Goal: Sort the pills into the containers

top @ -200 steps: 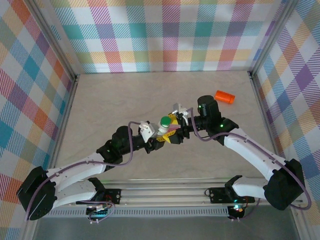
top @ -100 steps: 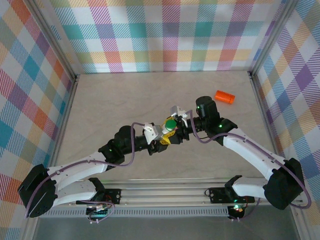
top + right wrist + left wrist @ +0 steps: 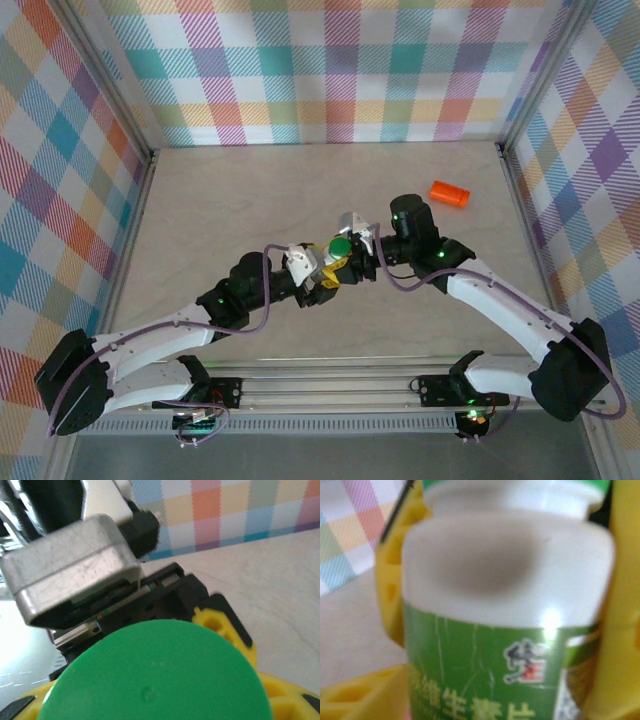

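Where the two arms meet: above the middle of the tabletop (image 3: 230, 200), we find both claws at one white bottle (image 3: 505, 570), well short of the plaid walls (image 3: 330, 70).
Left claw (image 3: 325, 280): it reaches in from the left. In its wrist view the yellow fingers (image 3: 390, 605) stand against either side of the bottle's body, but we read it as letting go of the bottle.
Right claw (image 3: 354, 258): it reaches in from the right, at the bottle's top. In its wrist view yellow fingers (image 3: 292, 700) sit low on the left and right of the cap. Whether they press on it we cannot tell.
White bottle: it sits between the two claws, cap uppermost in the top view. Whether its base touches the tabletop we cannot tell.
Green cap (image 3: 341, 247): round and smooth, seated on the bottle's neck.
Label (image 3: 485, 670): a green band round the lower body, with pale characters and a small red-and-black mark, too blurred for us to read.
Orange vial (image 3: 449, 194): it lies on its side on the tabletop at the far right, near the right wall and well apart from the bottle and both claws.
Grey housing (image 3: 75, 575): a scuffed box with black hardware under it, just behind the cap in the right wrist view.
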`<move>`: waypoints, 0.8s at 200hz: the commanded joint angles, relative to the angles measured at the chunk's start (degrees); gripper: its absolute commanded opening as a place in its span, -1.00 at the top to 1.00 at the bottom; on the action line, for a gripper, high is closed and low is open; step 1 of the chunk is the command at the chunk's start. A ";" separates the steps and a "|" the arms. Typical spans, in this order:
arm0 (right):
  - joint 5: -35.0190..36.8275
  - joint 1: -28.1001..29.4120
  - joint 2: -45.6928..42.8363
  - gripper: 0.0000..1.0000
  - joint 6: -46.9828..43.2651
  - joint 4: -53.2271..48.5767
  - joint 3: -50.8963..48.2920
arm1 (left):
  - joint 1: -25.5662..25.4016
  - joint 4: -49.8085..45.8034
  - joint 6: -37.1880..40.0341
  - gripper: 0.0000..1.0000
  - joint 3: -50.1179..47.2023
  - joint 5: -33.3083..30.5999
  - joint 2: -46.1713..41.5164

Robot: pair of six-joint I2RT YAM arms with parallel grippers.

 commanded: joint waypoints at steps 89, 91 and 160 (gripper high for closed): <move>45.35 -0.43 4.67 0.64 1.10 -4.24 5.26 | 0.03 3.37 -4.51 -0.99 -12.70 -34.00 -20.84; 45.31 -0.42 4.95 0.64 0.99 -4.37 5.29 | 0.07 3.22 -4.92 -0.99 -12.90 -35.01 -21.17; 25.54 6.00 11.42 0.57 -7.55 0.18 -1.08 | 11.52 -15.39 -36.94 -0.99 -13.76 -50.95 -31.46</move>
